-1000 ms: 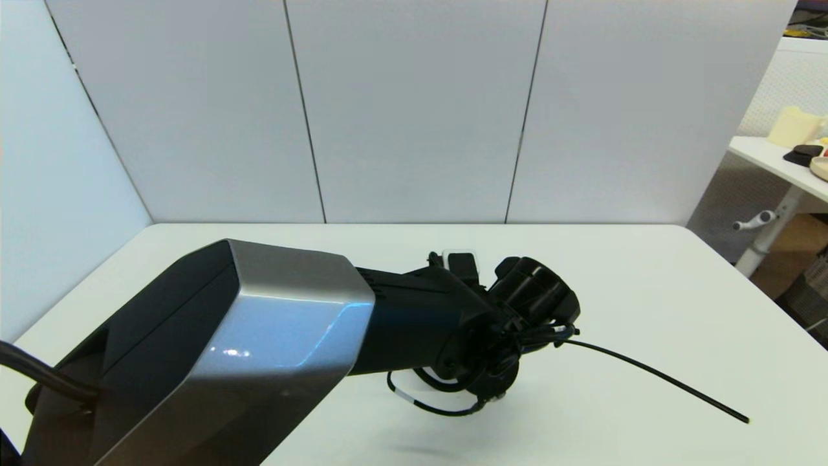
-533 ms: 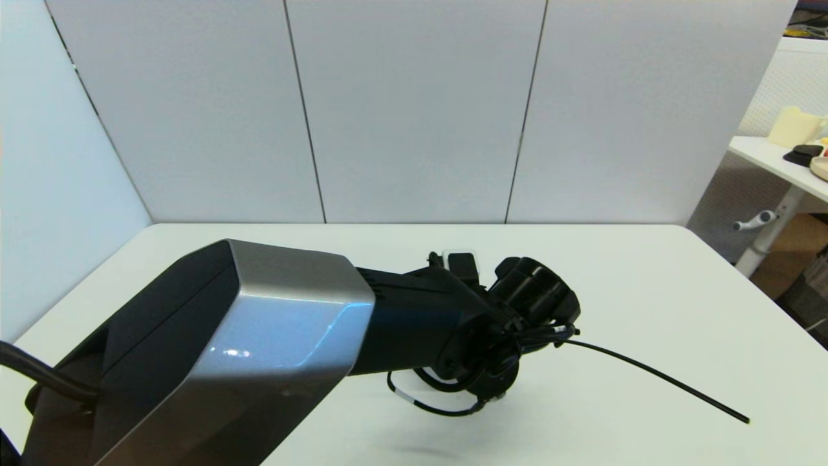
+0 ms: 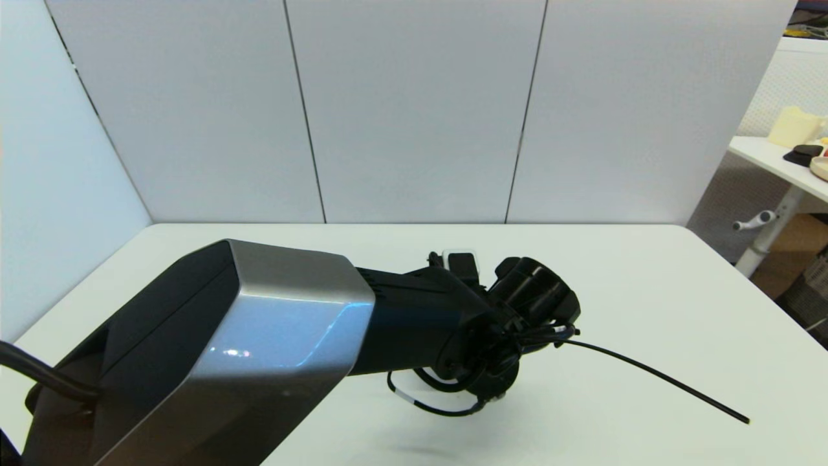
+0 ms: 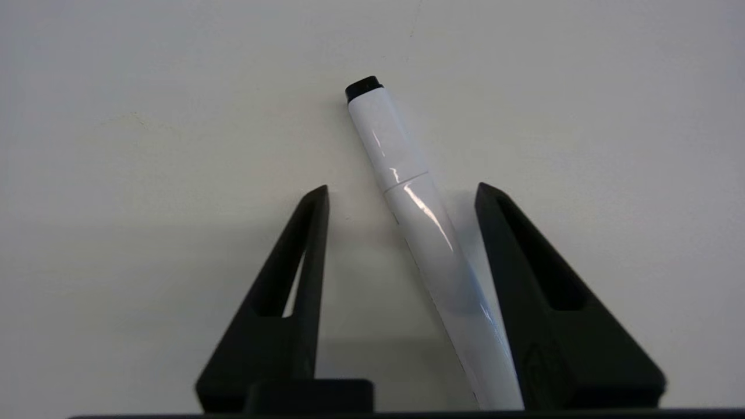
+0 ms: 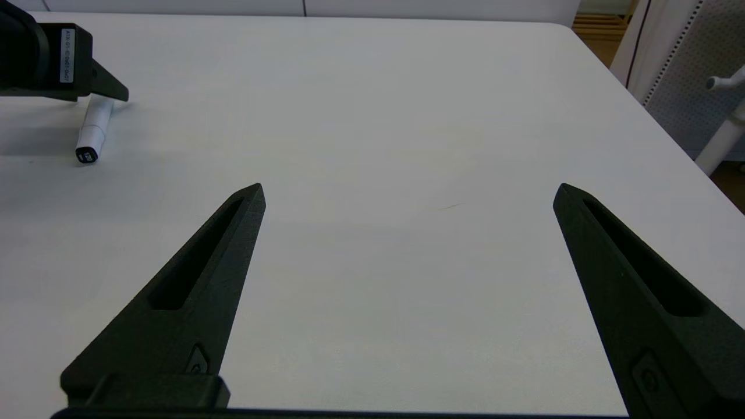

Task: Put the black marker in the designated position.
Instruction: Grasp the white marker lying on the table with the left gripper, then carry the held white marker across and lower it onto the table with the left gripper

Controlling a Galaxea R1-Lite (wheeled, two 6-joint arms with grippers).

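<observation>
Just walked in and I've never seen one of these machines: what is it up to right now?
The robot's left gripper is down at the white table with its fingers open on either side of a black marker that lies flat there. It is not clamped on it. The right gripper is open too, off to the side over bare tabletop, holding nothing.

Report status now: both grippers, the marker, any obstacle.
Left gripper open, jaws either side of the black marker lying on the table. Right gripper open, parked apart. No obstacle seen.
</observation>
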